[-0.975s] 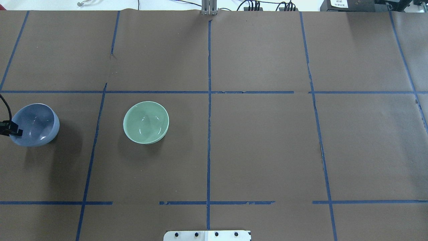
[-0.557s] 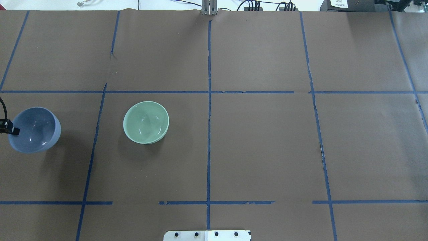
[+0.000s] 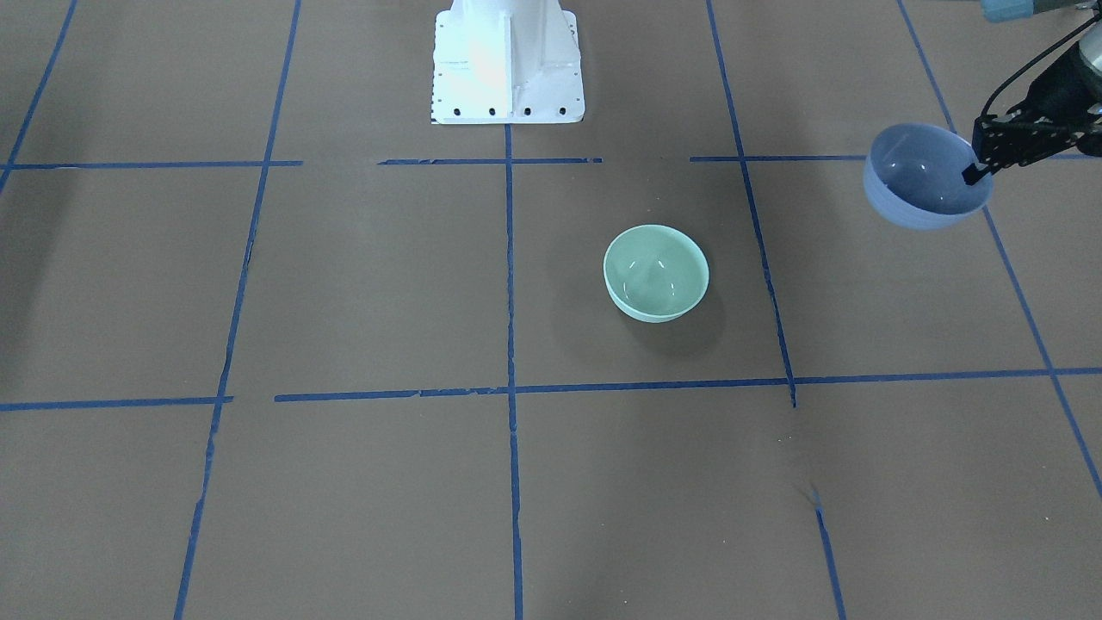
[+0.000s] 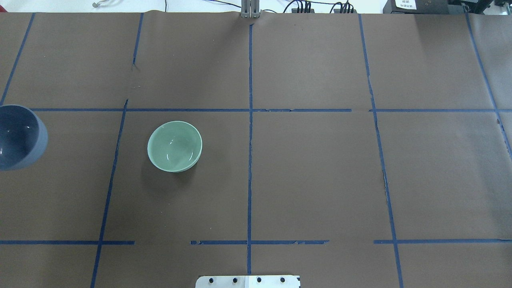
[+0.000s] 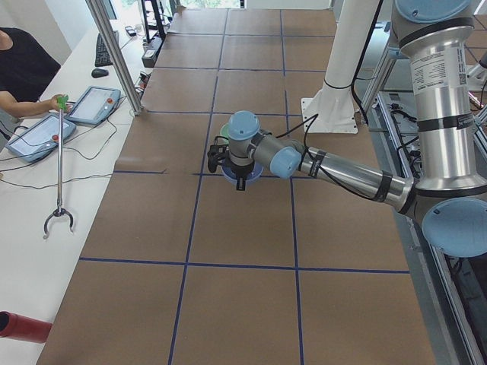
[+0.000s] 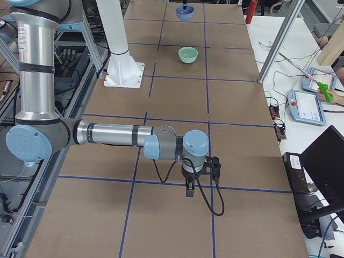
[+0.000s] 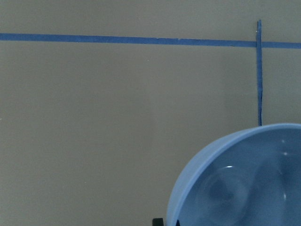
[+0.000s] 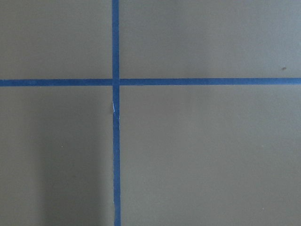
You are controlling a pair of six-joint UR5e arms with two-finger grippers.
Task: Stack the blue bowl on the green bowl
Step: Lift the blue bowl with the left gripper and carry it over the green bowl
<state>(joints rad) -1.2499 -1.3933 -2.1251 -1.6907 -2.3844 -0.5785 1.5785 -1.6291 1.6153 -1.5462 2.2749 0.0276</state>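
Observation:
The blue bowl (image 3: pixel 921 176) hangs above the table, slightly tilted, held by its rim in my left gripper (image 3: pixel 975 172), which is shut on it. In the overhead view the bowl (image 4: pixel 18 138) sits cut off at the left edge, and the gripper is out of that frame. The left wrist view shows the bowl (image 7: pixel 244 186) at bottom right. The green bowl (image 4: pixel 175 146) stands upright and empty on the brown paper, apart from the blue bowl; it also shows in the front view (image 3: pixel 656 272). My right gripper (image 6: pixel 200 174) hovers over bare paper far from both bowls; I cannot tell its state.
Blue tape lines grid the brown paper table (image 4: pixel 320 168). The white robot base (image 3: pixel 506 60) stands at the table's near middle edge. A side bench holds tablets (image 5: pixel 95 105), a grabber tool (image 5: pixel 59 182) and a red cylinder (image 5: pixel 23 327).
The blue bowl has moved left and up in the overhead view and looks larger and darker. The left gripper's fingers have left that view's left edge. The green bowl has not moved.

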